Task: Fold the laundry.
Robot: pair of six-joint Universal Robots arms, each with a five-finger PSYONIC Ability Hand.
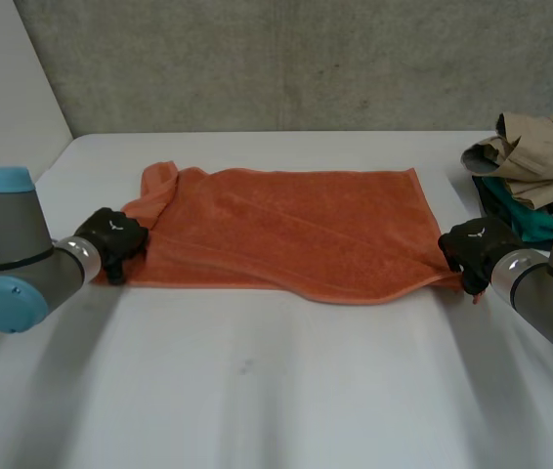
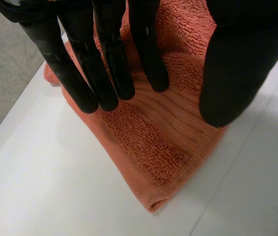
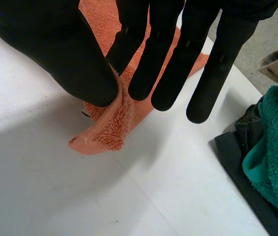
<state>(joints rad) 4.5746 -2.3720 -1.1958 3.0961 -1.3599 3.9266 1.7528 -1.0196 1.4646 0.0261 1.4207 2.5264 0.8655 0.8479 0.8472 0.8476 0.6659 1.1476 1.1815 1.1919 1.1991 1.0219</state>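
Note:
An orange towel (image 1: pixel 286 230) lies spread flat on the white table (image 1: pixel 276 391), with its far left corner bunched up. My left hand (image 1: pixel 112 237) is at the towel's near left corner. In the left wrist view that hand (image 2: pixel 104 59) is open, its fingers straight and its thumb held apart above the folded corner of the towel (image 2: pixel 158 142). My right hand (image 1: pixel 472 249) is at the near right corner. There the hand (image 3: pixel 65 54) pinches the towel's corner (image 3: pixel 107 130) between thumb and a finger, lifting it slightly off the table.
A pile of other laundry (image 1: pixel 535 156), beige on top with teal and dark pieces below, lies at the table's right edge, close beside my right hand. The teal and dark cloth (image 3: pixel 271 162) sits just past that hand's fingertips.

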